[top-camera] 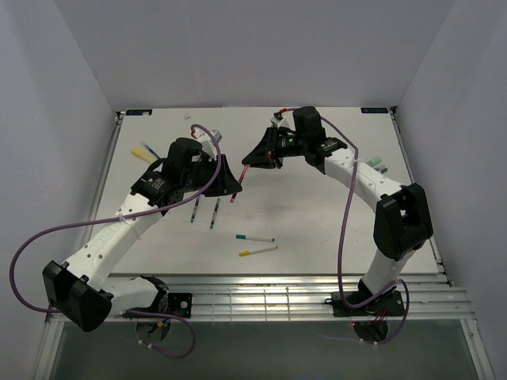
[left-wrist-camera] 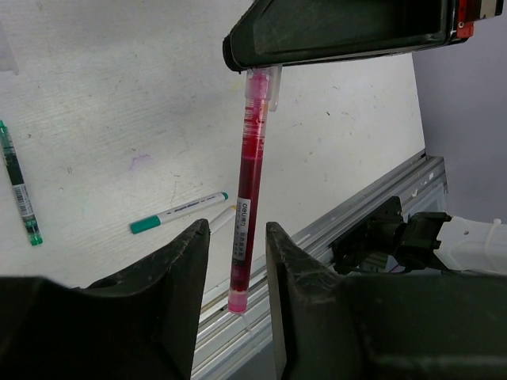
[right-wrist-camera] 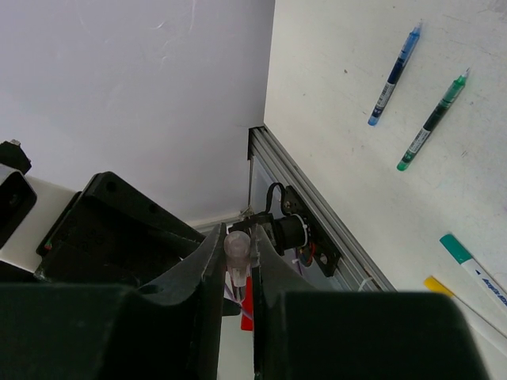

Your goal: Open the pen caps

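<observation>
So the red pen (left-wrist-camera: 247, 182) hangs mid-air, upper middle of the top view. The right gripper (right-wrist-camera: 238, 255) is pinched tight on its clear cap (right-wrist-camera: 235, 242). The left gripper (left-wrist-camera: 236, 231) has its fingers spread either side of the barrel, not touching.

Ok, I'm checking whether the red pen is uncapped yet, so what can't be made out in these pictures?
Top view: the red pen is too thin to show its cap seam.
Left wrist view: the right gripper covers the top of the clear cap, so its seating is unclear.
Right wrist view: that gripper's own fingers hide the barrel; only the cap's pale end shows.
Top view: the yellow pen at far left is too small to judge its cap.
</observation>
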`<state>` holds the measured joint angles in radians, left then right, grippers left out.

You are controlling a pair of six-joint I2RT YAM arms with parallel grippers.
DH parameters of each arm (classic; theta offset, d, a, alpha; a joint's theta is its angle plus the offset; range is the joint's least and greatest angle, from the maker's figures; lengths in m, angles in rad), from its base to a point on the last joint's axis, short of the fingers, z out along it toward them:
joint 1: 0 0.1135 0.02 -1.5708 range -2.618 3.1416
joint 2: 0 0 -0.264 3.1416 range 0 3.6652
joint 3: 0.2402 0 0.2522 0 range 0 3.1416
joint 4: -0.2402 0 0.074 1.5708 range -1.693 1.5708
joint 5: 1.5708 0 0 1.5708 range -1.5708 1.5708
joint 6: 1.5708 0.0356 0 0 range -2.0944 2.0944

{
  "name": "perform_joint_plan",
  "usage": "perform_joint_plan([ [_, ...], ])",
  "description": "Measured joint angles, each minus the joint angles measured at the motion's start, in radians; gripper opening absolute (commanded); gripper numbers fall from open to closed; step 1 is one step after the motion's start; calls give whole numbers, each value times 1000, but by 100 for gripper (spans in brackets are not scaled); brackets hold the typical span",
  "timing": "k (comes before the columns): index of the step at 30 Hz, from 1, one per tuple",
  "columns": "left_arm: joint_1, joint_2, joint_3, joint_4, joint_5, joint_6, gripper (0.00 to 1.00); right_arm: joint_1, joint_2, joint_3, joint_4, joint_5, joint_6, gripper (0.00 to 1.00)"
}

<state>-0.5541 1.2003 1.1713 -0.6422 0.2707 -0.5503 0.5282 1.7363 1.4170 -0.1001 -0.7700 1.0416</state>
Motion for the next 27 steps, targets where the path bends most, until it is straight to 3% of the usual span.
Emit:
perform_joint_plan([
  [8,0,18,-1,2,1,-1,40,4,0,-2,6,-6,5,8],
  [19,-2,27,-19,31,29,-1,0,9,23,1,8,-6,-4,8],
  [27,9,7,-95,80,-2,-13,0,22,116,72,-14,-3,-13,8],
])
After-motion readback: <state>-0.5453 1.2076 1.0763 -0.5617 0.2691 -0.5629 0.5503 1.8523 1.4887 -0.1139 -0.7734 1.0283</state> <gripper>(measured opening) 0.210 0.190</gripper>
